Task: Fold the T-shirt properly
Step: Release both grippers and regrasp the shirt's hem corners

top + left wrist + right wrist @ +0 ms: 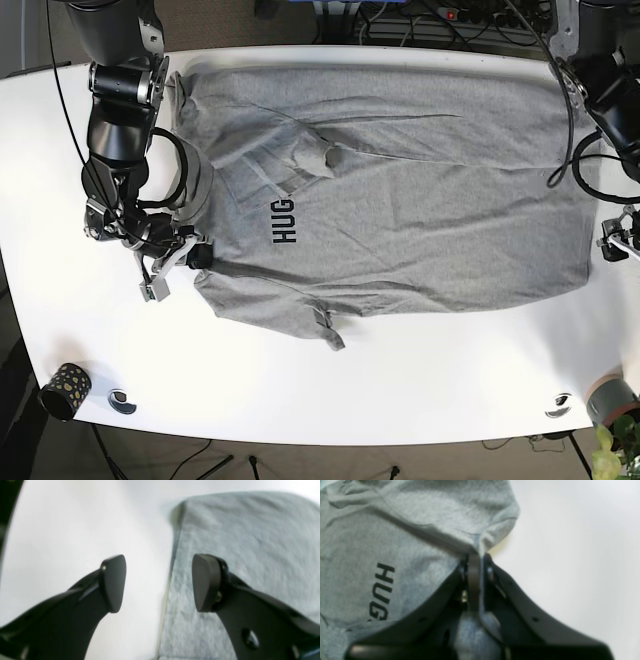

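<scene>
T-shirt [400, 210]: grey, spread chest-up across the middle of the white worktop [400, 380], collar end toward the left edge, hem toward the right edge; sleeves partly folded in, wrinkles near the collar.
right gripper [473, 562]: near the left edge of the worktop, jaws pinched on a bunched fold of shirt fabric by the sleeve/shoulder.
left gripper [158, 582]: near the right edge, jaws wide apart, holding nothing, straddling the hem edge, one side over bare worktop and the other over cloth.
risk 1: only one end held; pulling now likely drags or skews the whole shirt.
risk 2: pinch is small, fabric could slip out mid-fold.
risk 3: left jaws could close on a single layer or miss the hem.
risk 4: existing creases get folded in.
</scene>
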